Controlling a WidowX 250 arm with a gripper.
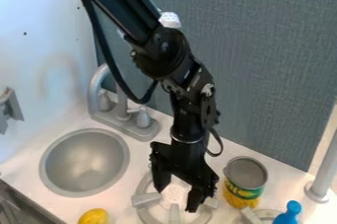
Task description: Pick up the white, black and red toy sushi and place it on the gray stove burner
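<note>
One can [245,182] is found upright on the white counter [139,161], near the edge that is bordered by the blue-grey panel [263,60]. Its body is cylindrical, and the wall is wrapped in a printed label. The upper part of the label is coloured dark green; the lower part is marked mainly in yellow. The top is bounded by a thin, round metallic rim, within which a dull grey surface is seen.

The black gripper [175,197] is positioned over a grey burner [145,199], just beside the can. The hand is recorded as released: its fingers are spread wide, and the burner's pale centre is seen between them.

A second burner [249,215] is noted just beside the can's base, and a blue object with a rounded knob [288,214] is located beside it. A grey post [325,168] is mounted near the panel's lower corner. A round grey sink [85,163] is set into the counter, with a grey faucet [125,125] fitted behind it. A yellow, rounded object [94,216] is placed between the sink and the picture's bottom edge.
</note>
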